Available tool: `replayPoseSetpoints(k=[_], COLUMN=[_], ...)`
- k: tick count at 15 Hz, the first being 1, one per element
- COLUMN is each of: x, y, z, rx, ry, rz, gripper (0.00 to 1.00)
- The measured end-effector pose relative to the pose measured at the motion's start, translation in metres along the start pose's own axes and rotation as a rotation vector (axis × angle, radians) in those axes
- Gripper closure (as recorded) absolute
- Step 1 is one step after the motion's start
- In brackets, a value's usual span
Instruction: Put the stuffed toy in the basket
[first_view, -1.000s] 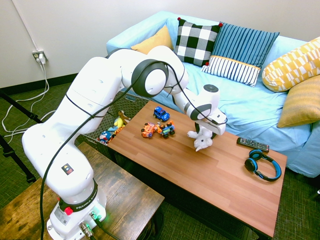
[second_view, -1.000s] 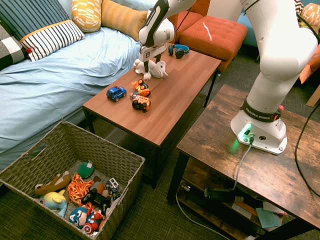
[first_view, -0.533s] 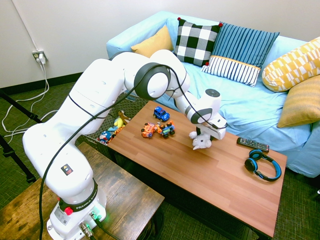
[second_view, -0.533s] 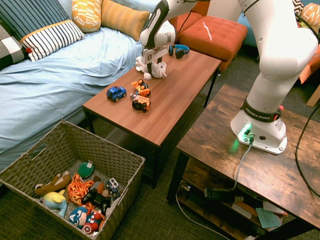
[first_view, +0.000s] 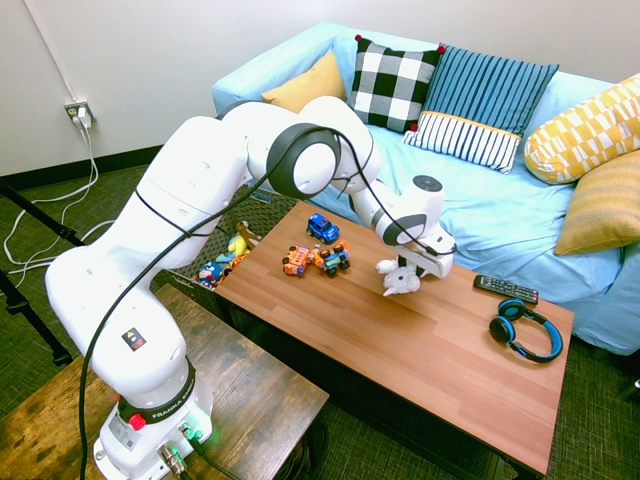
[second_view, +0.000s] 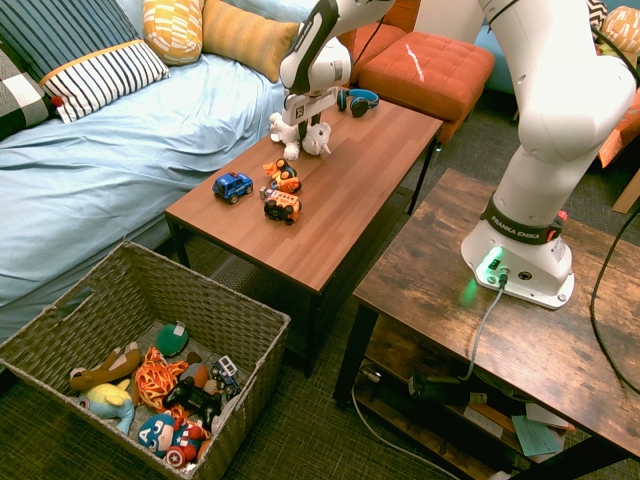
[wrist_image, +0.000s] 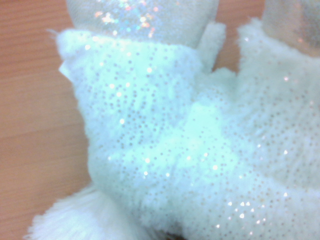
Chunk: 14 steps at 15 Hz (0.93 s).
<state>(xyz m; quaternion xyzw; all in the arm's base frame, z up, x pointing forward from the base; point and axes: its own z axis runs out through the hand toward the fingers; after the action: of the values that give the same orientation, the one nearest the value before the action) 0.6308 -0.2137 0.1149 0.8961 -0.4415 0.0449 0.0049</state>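
Here, in the first exterior view, the stuffed toy (first_view: 401, 281), white and fluffy with short limbs, sits on the wooden coffee table (first_view: 420, 350) directly under the gripper (first_view: 410, 272); whether the fingers are clamped on it cannot be told. Toy cars (first_view: 318, 258) lie beside it, headphones (first_view: 524, 330) and a remote (first_view: 505, 289) farther along, a blue sofa (first_view: 480, 200) behind.

From the second exterior view, the basket (second_view: 130, 365), woven-looking, stands on the floor well apart from the toy (second_view: 300, 135), already holding other toys.

The wrist view fills with the plush's (wrist_image: 190, 150) sparkly white fur against wood.
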Motion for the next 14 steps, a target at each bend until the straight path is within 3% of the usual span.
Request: replayPoseSetpoints(k=[7, 10, 14], x=[-0.02, -0.065, -0.165], y=[-0.074, -0.136, -0.238], z=[-0.116, -0.16, -0.193], rx=[0.075, 0.082, 0.085], ry=[0.06, 0.091, 0.111], rz=[-0.029, -0.053, -0.104], gripper=[1.0, 1.0, 1.0])
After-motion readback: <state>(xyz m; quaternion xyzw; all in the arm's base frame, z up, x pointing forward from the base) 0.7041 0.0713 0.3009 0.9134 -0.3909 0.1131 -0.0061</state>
